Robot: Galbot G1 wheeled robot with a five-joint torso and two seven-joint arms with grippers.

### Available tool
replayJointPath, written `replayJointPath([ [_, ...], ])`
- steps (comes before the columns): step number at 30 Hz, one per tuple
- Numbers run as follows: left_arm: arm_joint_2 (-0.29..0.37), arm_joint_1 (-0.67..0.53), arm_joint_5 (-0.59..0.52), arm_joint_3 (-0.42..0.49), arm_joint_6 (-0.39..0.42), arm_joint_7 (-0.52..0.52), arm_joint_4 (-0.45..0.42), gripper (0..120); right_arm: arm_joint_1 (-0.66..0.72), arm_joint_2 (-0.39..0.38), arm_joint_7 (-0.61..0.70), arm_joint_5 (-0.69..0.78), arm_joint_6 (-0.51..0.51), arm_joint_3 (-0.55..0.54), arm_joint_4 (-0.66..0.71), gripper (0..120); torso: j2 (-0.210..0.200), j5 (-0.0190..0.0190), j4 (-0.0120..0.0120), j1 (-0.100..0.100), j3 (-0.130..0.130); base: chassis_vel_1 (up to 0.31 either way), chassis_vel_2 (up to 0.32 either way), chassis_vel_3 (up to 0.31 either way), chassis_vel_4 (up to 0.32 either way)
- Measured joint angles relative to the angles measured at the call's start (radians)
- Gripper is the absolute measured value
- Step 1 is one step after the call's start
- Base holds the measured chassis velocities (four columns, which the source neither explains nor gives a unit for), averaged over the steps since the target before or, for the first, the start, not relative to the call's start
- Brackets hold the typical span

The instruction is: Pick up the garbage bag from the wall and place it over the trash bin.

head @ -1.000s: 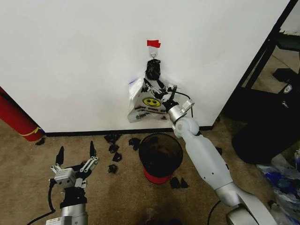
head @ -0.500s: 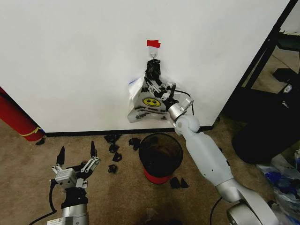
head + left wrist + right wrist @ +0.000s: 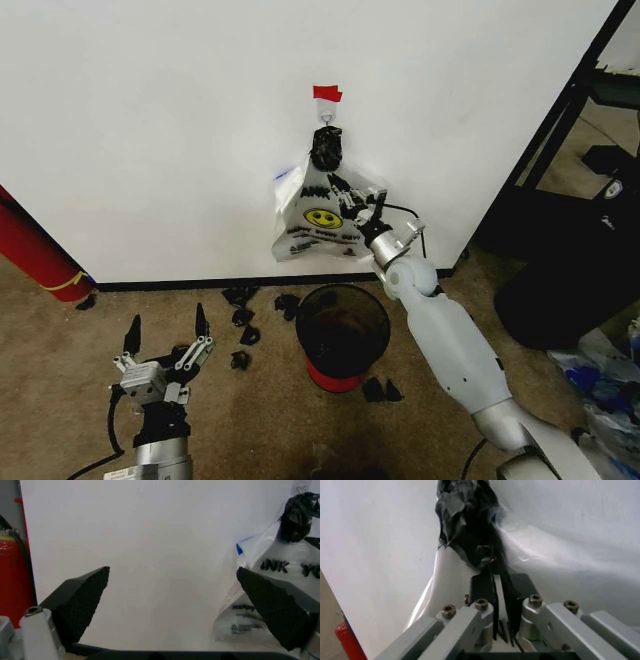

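The task is only beginning: the garbage bag (image 3: 318,222) is hanging on the wall (image 3: 150,120) from a small hook (image 3: 326,112) under a strip of red tape (image 3: 327,93), its black knotted top (image 3: 326,148) just below the hook. The right pincer (image 3: 357,205) is pressing against the bag just below its black top, clenched on its plastic. The trash bin (image 3: 342,335) is standing unlined on the floor beneath. The left pincer (image 3: 165,325) is waiting high over the carpet, spread wide. The bag is showing a yellow smiley and the letters "INK YO".
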Motion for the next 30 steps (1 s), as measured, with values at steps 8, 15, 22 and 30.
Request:
replayJointPath([
  [8, 0.004, 0.005, -0.006, -0.01, 0.0, 0.0, 0.0, 100, 0.031, 0.025, 0.018, -0.012, -0.004, -0.007, -0.028, 8, 0.0, -0.0002, 0.0003, 0.0, 0.0, 0.0, 0.0, 0.0, 0.0],
  [15, 0.008, 0.001, -0.015, -0.014, -0.001, -0.001, 0.001, 100, 0.024, 0.026, 0.026, -0.02, -0.004, -0.004, -0.027, 26, 0.0, -0.0002, 0.0001, 0.0, 0.0, 0.0, 0.0, 0.0, 0.0],
  [22, 0.008, -0.005, -0.015, -0.008, 0.002, -0.001, 0.006, 100, 0.03, 0.031, 0.028, -0.024, -0.004, -0.002, -0.032, 49, 0.0, -0.0002, 0.0, 0.0, 0.0, 0.0, 0.0, 0.0, 0.0],
  [30, 0.01, -0.011, -0.018, -0.009, 0.001, -0.001, 0.022, 100, 0.054, 0.05, 0.026, -0.031, -0.002, -0.019, -0.059, 79, 0.0, -0.0003, -0.0002, 0.0, 0.0, 0.0, 0.0, 0.0, 0.0],
])
